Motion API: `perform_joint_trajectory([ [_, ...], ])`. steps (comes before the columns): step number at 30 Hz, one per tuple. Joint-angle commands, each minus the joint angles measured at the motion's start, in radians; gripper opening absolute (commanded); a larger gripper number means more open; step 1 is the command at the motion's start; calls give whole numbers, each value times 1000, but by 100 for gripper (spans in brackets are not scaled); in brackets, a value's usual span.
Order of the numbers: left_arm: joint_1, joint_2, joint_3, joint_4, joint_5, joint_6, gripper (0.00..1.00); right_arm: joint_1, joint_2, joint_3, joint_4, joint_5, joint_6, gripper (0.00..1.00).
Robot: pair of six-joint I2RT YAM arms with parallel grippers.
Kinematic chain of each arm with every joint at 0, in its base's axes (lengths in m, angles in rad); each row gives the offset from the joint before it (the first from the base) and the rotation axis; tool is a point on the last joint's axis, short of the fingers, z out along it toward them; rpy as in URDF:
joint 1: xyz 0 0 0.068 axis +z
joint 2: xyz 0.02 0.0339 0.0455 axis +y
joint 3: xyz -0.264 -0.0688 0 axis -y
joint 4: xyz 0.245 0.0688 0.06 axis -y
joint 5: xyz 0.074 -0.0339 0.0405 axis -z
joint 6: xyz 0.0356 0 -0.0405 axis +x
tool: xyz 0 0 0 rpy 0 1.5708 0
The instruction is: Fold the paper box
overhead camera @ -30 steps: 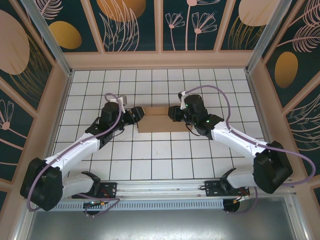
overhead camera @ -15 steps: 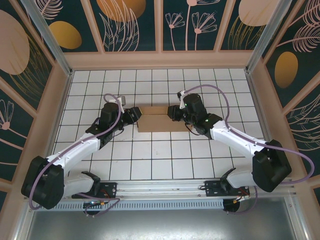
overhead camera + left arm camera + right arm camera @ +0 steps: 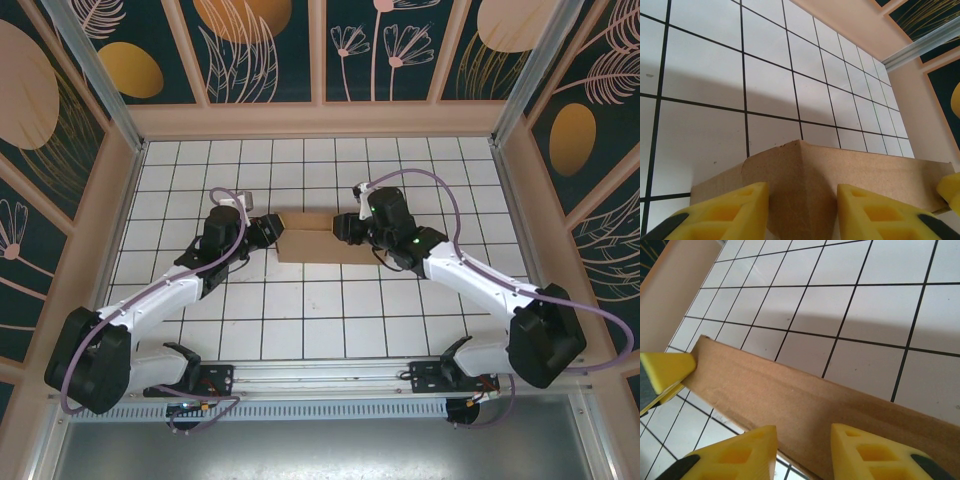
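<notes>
The paper box (image 3: 312, 245) lies mid-frame on the tabletop (image 3: 300, 330), my left jaws and right jaws both apart, the left at its left end, the right near its middle; mid-fold, I judge, next needing a pinch to raise the walls.

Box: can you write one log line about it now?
box: on tiles | left gripper: open, at left end | right gripper: open, over right half

One paper box (image 3: 312, 243) is lying on one tiled table (image 3: 300, 310) — two grippers are showing, the left gripper (image 3: 276, 229) and the right gripper (image 3: 341, 228).
</notes>
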Motion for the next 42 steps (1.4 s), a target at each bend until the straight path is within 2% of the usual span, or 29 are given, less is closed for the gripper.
perform_joint_trajectory([
  [1, -11, 15, -20, -32, -3, 25, 40, -4, -62, 38, -66, -51, -12, 38],
  [5, -18, 17, -9, -41, -11, 30, 40, -36, -143, 34, -97, -22, -10, 45],
  [11, -28, 18, -10, -39, -22, 31, 40, -118, -252, -23, -182, 148, 28, 61],
  [15, -31, 19, -12, -42, -26, 36, 40, -206, -282, -80, -194, 187, 67, 64],
  [22, -31, 11, -13, -47, -27, 37, 41, -222, -266, -129, -171, 224, 92, 67],
  [29, -31, 15, -24, -12, -15, 24, 40, -225, -215, -206, -33, 76, 156, 63],
  [34, -31, 25, -26, 62, 21, 7, 40, -223, -184, -242, 91, -45, 180, 52],
  [38, -31, 39, -27, 129, 23, -8, 38, -223, -163, -242, 174, -77, 168, 45],
  [42, -31, 54, -26, 207, 31, -19, 37, -224, -129, -227, 256, -103, 160, 44],
])
